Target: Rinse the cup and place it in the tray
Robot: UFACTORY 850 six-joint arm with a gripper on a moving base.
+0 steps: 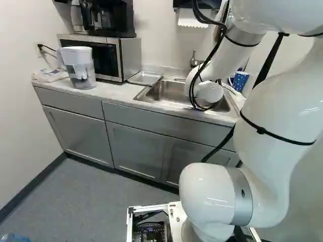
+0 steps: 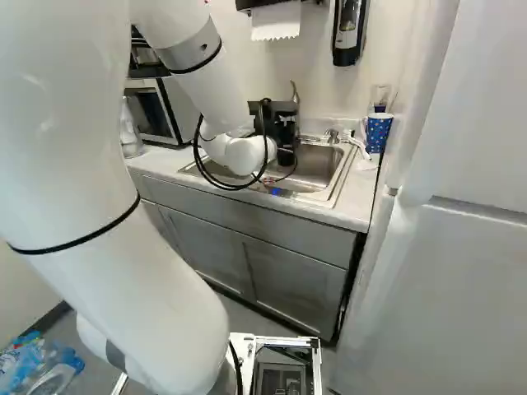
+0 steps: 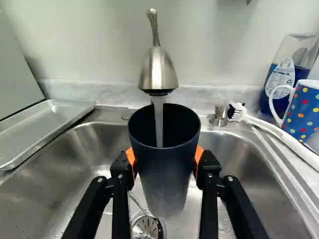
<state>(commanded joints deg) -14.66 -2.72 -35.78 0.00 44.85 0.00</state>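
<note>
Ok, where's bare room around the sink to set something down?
Bare: the metal tray between microwave and sink; the counter strip between pitcher and tray; the basin outside the jaws, either side of the dark cup. Crowded: around the brush, soap bottle and polka-dot mug.

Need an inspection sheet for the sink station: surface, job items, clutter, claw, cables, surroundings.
Surface: stainless steel sink, wet, droplets visible
Dark grey tapered cup: mouth up, water from brushed-metal faucet falling inside
Shallow rectangular metal tray: beside sink, nothing seen on it
Clutter: white-handled brush, blue polka-dot mug by sink
Claw: black, orange pads closed on cup from both sides
Cables: black, looped loosely around wrist; snags: nothing seen
Surroundings: silver-and-black microwave on counter, beyond tray
</note>
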